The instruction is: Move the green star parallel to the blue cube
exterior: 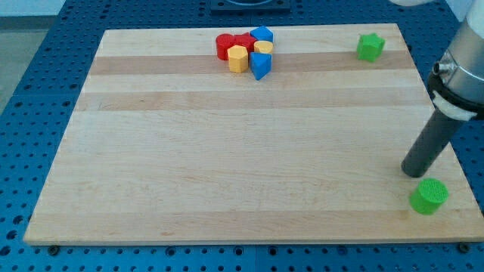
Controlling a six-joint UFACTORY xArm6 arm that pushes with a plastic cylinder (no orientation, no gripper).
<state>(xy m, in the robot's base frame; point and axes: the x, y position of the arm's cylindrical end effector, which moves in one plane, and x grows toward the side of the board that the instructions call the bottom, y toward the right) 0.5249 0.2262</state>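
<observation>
The green star (370,47) lies near the board's top right corner. The blue cube (262,35) sits at the top middle, at the upper right of a tight cluster of blocks. My tip (413,173) rests on the board at the lower right, far below the green star and just above and left of a green cylinder (429,196).
The cluster holds a red block (226,44), another red block (243,41), a yellow block (238,58), a yellow cylinder (263,48) and a second blue block (260,66). The wooden board (227,151) lies on a blue perforated table.
</observation>
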